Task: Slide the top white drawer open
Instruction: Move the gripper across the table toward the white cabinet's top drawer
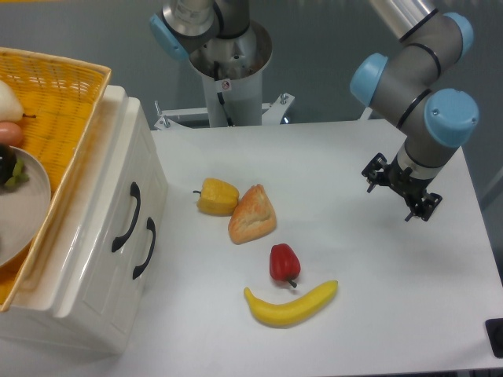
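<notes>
Right of cabinet [86,236]: I see my hand [401,188] over the counter [377,298], well apart.
Hand fingers: cannot tell.
Top white drawer [118,200]: closed.

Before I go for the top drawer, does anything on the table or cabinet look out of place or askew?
Nothing stands out. Both drawers look shut, the top white drawer with its black handle intact. The yellow pepper, bread, red pepper and banana lie loose, clear of the cabinet.
</notes>
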Robot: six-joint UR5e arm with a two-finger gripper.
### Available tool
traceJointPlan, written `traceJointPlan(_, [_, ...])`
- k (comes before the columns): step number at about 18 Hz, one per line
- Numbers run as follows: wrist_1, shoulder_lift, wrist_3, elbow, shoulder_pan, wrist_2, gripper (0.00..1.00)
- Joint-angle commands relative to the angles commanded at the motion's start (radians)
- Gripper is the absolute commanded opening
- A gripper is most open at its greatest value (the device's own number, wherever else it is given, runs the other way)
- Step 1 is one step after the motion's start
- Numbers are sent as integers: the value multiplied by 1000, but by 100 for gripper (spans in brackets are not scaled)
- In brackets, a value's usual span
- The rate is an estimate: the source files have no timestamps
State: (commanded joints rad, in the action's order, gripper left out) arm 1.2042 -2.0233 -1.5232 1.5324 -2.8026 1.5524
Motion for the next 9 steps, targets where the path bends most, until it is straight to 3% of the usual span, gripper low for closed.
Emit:
traceJointPlan(6, [-6, 12, 3, 2, 15, -34, 100])
traceJointPlan(9, [-18, 21, 2, 41, 6, -78, 100])
